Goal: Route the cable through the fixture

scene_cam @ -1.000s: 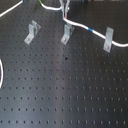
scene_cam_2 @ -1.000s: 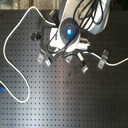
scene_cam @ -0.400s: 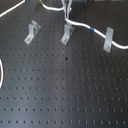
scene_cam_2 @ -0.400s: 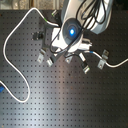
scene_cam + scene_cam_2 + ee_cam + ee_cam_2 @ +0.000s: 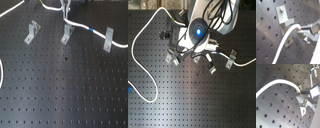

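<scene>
Cable [image 5: 80, 26], a thin white cord, lies over the black perforated board [image 5: 65, 90]. In the first exterior view it comes down from the claw [image 5: 65, 6] at 12 o'clock, bends toward 3 o'clock, and passes through the top of the right bracket [image 5: 107, 40], then goes on to the edge of the picture. A short blue band [image 5: 90, 31] sits on the cord between the middle bracket [image 5: 66, 34] and the right bracket. The cord runs just beside the top of the middle bracket; I cannot tell if it sits inside it. The left bracket [image 5: 32, 32] stands apart, with no cord in it. Another part of the cord makes a curve at 9 o'clock near the board's edge.

In the second exterior view the arm [image 5: 200, 27] with a blue light is over the brackets, and a big loop of the cable [image 5: 140, 75] goes round toward 8 o'clock.

In the first wrist view the cable [image 5: 286, 37] runs through between the grey fingers [image 5: 309, 30], which are closed on it, and it curves away over the holes of the board. In the second wrist view the cable [image 5: 278, 82] curves away over the holes from the same pinched stretch, and a bracket [image 5: 312, 74] stands close behind it.
</scene>
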Controlling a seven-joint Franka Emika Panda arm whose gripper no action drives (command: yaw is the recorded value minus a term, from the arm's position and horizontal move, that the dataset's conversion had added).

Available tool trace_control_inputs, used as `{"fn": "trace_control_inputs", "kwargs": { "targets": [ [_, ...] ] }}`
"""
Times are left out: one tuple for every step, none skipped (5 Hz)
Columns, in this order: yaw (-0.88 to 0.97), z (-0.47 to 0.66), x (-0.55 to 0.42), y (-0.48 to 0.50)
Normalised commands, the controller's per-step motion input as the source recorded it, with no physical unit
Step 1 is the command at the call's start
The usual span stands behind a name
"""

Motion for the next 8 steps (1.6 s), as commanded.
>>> {"fn": "trace_control_inputs", "kwargs": {
  "targets": [
    [0.00, 0.16, -0.012, -0.089],
    [0.00, 0.42, 0.000, -0.014],
    [0.00, 0.19, 0.005, 0.020],
    [0.00, 0.02, 0.016, 0.113],
    [0.00, 0.16, 0.092, 0.147],
    [0.00, 0.19, 0.196, 0.007],
    [-0.01, 0.24, 0.253, -0.036],
    [0.00, 0.27, 0.083, -0.030]
  ]
}}
